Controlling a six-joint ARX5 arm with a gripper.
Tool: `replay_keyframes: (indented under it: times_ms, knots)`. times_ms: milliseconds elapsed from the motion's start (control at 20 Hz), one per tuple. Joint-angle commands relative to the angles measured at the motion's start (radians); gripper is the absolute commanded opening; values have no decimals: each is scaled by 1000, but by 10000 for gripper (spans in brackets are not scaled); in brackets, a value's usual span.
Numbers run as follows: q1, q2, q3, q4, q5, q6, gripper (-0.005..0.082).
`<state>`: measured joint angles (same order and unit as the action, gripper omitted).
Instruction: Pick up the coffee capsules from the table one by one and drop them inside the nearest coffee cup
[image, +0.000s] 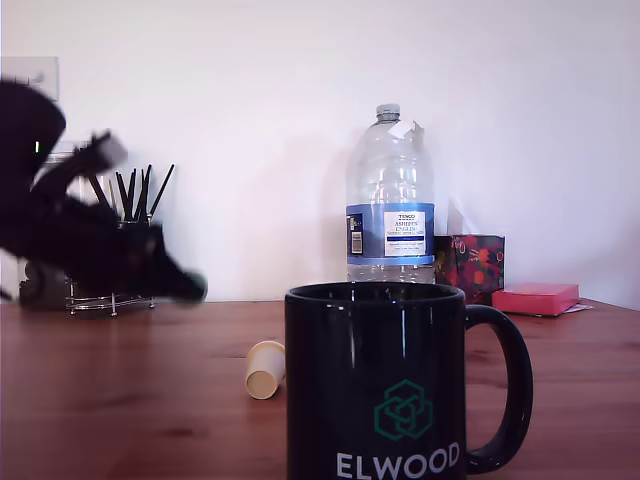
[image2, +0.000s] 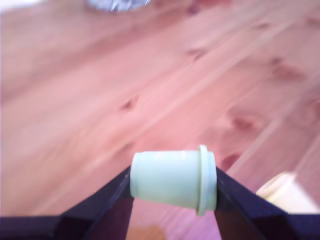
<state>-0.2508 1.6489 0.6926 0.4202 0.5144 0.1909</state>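
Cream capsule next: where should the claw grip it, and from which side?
Best come from above and close across the tapered body of the cream capsule. It lies on its side on the table, and the mug crowds the exterior view's right.

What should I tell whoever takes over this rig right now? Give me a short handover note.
The gripper has its jaws shut on the green capsule, held sideways above the table. The arm is motion-blurred at the exterior view's left.
The cream capsule lies on its side on the table, just to the exterior view's left of the black mug.
Done: green capsule grasped. The mug's inside is not visible.
Left: carry the green capsule to the mug and drop it in, then fetch the cream one.
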Motion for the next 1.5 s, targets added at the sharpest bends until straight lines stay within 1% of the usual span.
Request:
replay_keyframes:
  times_ms: [0, 100, 250, 350, 400, 500, 650, 700, 750, 850, 950, 1050, 1150, 1200, 1300, 1450]
  knots:
    - [-21, -55, -39, -29, 1, 18, 213]
    - [-52, -143, -65, -86, 0, 19, 216]
    - [-121, -272, -83, -190, -1, 18, 216]
    - [-175, -357, -84, -260, -7, 5, 216]
    - [-203, -396, -84, -297, -17, -8, 216]
    - [-263, -475, -84, -381, -48, -8, 216]
    - [-352, -576, -84, -497, -109, -8, 217]
    - [-380, -601, -84, -528, -127, -16, 217]
    - [-410, -622, -84, -555, -143, -37, 217]
    - [-470, -641, -84, -579, -158, -72, 217]
    - [-533, -642, -84, -585, -159, -79, 217]
    - [-580, -641, -84, -583, -190, -87, 217]
    - [-610, -641, -84, -581, -212, -87, 217]
    - [-621, -641, -84, -586, -213, -87, 217]
    - [-634, -639, -82, -594, -216, -88, 217]
    - [-648, -598, -50, -639, -238, -85, 218]
